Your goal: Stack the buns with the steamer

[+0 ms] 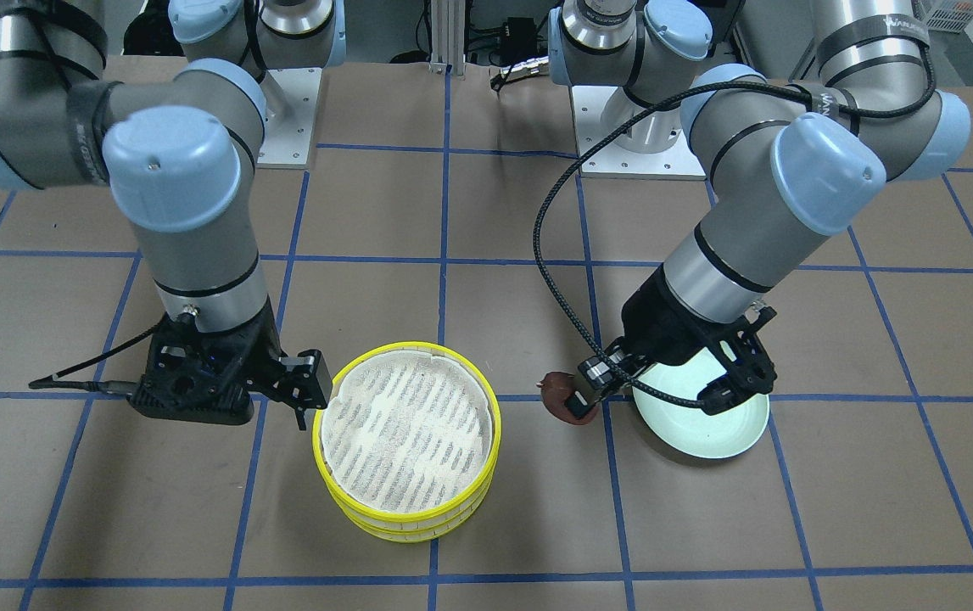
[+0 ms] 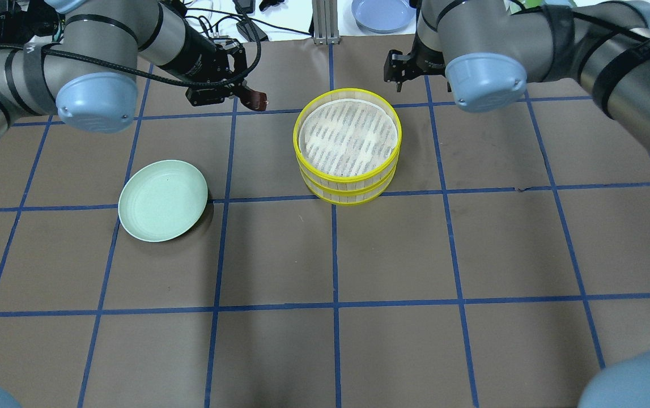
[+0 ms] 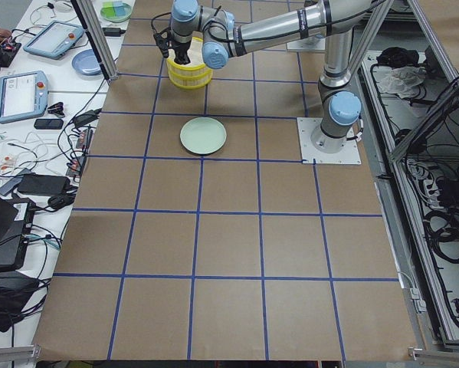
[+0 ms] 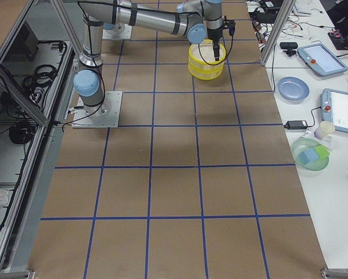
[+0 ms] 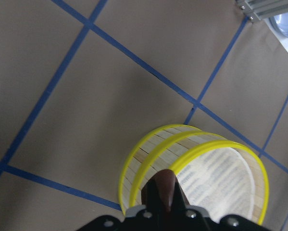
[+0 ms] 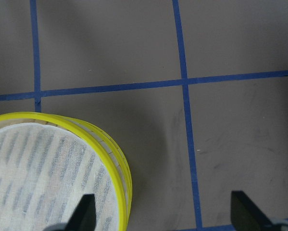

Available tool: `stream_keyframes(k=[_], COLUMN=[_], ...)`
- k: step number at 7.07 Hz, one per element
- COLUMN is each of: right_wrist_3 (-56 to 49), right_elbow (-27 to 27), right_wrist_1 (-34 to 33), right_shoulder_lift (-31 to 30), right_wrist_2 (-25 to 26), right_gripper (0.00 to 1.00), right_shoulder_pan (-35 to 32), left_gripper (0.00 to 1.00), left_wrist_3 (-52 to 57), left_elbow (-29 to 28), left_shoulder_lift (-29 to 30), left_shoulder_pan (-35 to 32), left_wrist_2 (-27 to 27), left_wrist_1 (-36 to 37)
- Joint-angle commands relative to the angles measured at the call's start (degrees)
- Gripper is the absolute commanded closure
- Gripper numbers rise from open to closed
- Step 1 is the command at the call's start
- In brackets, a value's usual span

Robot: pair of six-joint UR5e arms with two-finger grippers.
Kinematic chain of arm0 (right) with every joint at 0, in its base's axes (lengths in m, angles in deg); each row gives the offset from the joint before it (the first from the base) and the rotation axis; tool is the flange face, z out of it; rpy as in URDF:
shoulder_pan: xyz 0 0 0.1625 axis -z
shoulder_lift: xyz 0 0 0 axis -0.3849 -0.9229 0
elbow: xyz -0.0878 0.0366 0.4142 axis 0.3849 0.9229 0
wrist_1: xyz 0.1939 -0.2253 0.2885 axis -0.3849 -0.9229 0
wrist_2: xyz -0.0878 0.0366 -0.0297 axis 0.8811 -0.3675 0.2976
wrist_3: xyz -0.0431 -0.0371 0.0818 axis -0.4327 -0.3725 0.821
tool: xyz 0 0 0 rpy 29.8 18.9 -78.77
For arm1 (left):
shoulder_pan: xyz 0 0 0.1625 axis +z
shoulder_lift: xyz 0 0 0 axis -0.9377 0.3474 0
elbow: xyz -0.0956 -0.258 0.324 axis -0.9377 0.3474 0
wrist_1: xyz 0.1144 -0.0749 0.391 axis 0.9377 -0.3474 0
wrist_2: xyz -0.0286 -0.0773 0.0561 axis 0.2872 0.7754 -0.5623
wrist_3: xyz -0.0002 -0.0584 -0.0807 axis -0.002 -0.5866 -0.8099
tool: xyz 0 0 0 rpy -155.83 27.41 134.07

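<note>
Overhead exterior: smooth reddish-brown bun [image 2: 254, 100], round slatted yellow-rimmed steamer [image 2: 347, 190]

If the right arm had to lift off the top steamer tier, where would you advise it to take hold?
Probably the top steamer tier by its thin upright wall, on the side nearest the right gripper, coming straight down with one finger outside and one just inside the rim. The tier looks too wide to span, and the cloth liner lies flat inside, offering no hold.
</note>
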Motion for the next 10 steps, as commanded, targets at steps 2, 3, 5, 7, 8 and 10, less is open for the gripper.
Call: stream_keyframes(k=[2, 3, 5, 7, 8, 10], right_wrist_3=[-8.41, -10.35, -10.64, -10.55, -10.55, -10.55], right_elbow=[0.56, 0.56, 0.04, -0.14, -0.14, -0.23], right_wrist_1=[6.17, 6.17, 6.43, 6.43, 6.43, 6.43], right_shoulder_lift=[-8.81, -10.22, -10.59, -10.5, -10.59, -10.59], right_wrist_2=[-2.04, -1.44, -2.13, -2.32, -2.23, -2.23], right_gripper=[0.0, 0.0, 0.0, 0.0, 0.0, 0.0], right_shoulder_pan=[4.39, 4.58, 4.67, 4.67, 4.67, 4.67], left_gripper=[1.0, 0.69, 0.0, 0.0, 0.0, 0.0], left_wrist_3=[-7.89, -7.55, -9.82, -8.62, -1.64, 19.76], left_elbow=[0.19, 0.36, 0.27, -0.34, -1.56, -7.78], left_shoulder_lift=[5.98, 7.39, 7.93, 6.54, 4.61, 0.49], left_shoulder_pan=[-6.94, -7.13, -7.65, -7.66, -6.79, -1.09], left_wrist_2=[2.54, 2.36, 2.53, 2.8, 2.02, -7.69], left_wrist_1=[9.8, 10.09, 10.7, 9.83, 6.0, -13.09])
